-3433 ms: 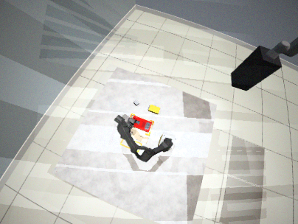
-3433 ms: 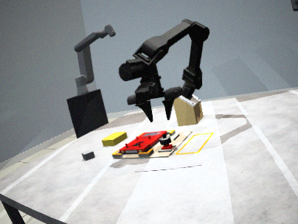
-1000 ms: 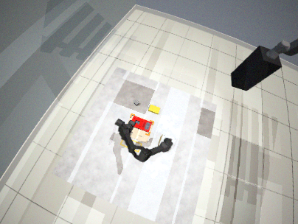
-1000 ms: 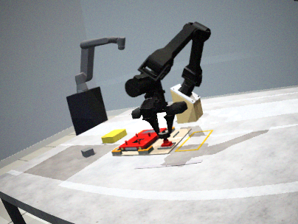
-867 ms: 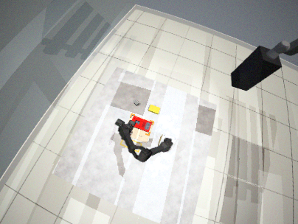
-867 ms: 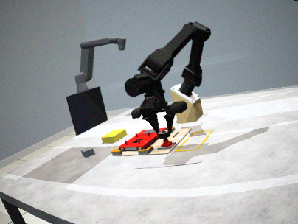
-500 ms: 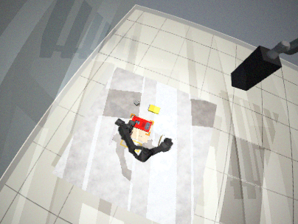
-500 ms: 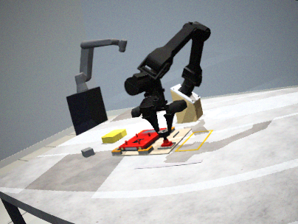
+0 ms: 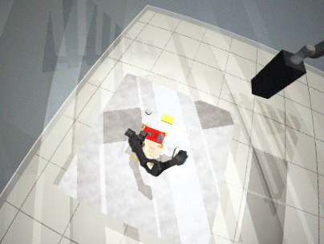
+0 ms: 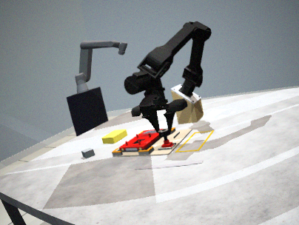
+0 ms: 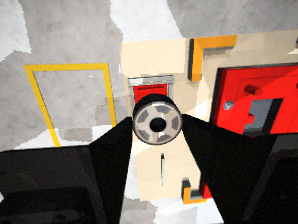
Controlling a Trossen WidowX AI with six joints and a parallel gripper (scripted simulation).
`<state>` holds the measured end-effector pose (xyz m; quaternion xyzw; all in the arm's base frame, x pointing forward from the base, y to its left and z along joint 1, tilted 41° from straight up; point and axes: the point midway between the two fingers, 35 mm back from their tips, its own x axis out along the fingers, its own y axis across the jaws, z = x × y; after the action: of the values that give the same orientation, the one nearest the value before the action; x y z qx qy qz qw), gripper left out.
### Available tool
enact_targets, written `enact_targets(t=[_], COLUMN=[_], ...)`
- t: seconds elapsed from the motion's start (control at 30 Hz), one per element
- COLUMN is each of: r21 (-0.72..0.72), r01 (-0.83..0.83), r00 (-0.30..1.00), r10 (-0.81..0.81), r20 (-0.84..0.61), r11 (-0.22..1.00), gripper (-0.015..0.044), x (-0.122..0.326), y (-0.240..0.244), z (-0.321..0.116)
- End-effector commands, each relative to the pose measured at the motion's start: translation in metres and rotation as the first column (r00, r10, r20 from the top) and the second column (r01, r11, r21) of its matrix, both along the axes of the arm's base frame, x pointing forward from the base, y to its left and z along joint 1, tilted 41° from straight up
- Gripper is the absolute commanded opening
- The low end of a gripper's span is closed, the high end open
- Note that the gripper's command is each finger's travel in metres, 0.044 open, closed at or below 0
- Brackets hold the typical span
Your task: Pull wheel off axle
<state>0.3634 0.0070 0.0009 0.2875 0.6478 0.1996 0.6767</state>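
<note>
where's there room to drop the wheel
Bare room lies inside the yellow outline, bordered by the beige board. It is crowded toward the red fixture. The gripper holds the wheel.

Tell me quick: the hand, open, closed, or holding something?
Hand: closed on the small grey round wheel with a dark rim, gripped between both fingers.

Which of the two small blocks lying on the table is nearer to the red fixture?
The yellow block; it lies close behind the red fixture, while the grey block lies farther off.
</note>
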Motion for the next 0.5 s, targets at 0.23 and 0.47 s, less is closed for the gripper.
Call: enact_targets(t=[0.23, 0.47], r21=[-0.002, -0.002], r01=[0.002, 0.003], r00=[1.000, 1.000], r10=[-0.002, -0.003], r20=[0.004, 0.004], r11=[1.000, 1.000], gripper=[0.0000, 0.0000], x=[-0.0004, -0.0006], y=[-0.0048, -0.0063], z=[0.0043, 0.0061])
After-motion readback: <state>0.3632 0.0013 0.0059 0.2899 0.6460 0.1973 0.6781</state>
